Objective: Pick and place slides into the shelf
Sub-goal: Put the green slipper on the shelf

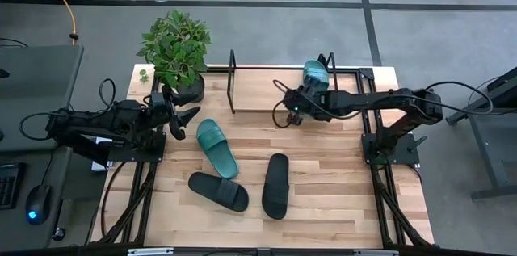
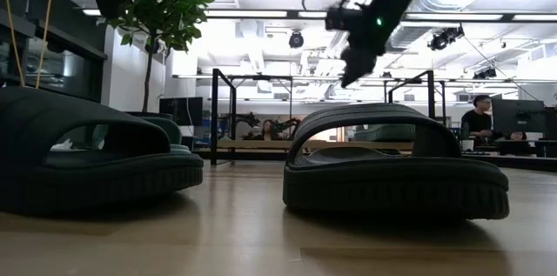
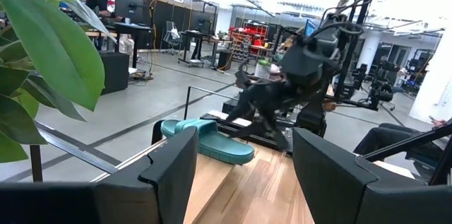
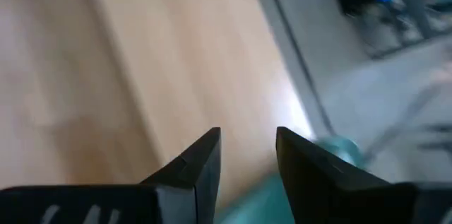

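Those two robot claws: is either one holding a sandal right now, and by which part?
No. The left gripper is open and empty near the plant; the right gripper is open beside the teal slide on the shelf.

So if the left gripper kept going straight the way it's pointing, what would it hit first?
Probably the teal-green ribbed slide lying on the light wooden shelf, straight ahead between the left gripper's open fingers. The right arm is behind it; depth is uncertain.

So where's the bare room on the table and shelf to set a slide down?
The shelf board is bare from its left loop frame to the teal slide at its right end. Bare table lies right of the black slide. The middle is crowded with slides.
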Controlling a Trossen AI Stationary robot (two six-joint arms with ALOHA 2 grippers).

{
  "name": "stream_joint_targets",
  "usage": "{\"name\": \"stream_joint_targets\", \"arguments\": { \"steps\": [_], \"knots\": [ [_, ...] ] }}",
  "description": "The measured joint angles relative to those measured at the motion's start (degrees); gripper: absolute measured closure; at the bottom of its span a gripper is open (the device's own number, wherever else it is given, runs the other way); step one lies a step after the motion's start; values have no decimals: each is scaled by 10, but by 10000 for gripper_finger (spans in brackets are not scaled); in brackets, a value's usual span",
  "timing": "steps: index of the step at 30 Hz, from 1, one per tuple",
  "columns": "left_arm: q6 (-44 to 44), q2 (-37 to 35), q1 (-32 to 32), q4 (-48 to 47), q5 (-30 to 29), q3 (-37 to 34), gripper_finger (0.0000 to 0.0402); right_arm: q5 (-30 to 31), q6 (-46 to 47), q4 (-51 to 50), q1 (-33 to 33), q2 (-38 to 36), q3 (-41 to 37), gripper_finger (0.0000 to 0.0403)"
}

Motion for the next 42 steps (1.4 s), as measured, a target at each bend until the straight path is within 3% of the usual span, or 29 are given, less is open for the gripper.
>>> {"name": "stream_joint_targets", "arguments": {
  "steps": [15, 23, 32, 42],
  "knots": [
    [-6, 0, 0, 15, 48, 0, 186, -191, 24, 39, 59, 0, 25, 276],
    [-47, 0, 0, -17, 82, 0, 186, -202, 26, 65, 73, 0, 24, 276],
    [-115, 0, 0, -48, 156, 0, 186, -225, 149, 121, 89, 0, 24, 276],
    [-109, 16, 0, -63, 260, 0, 186, -225, 118, 128, 115, 0, 24, 276]
  ]
}}
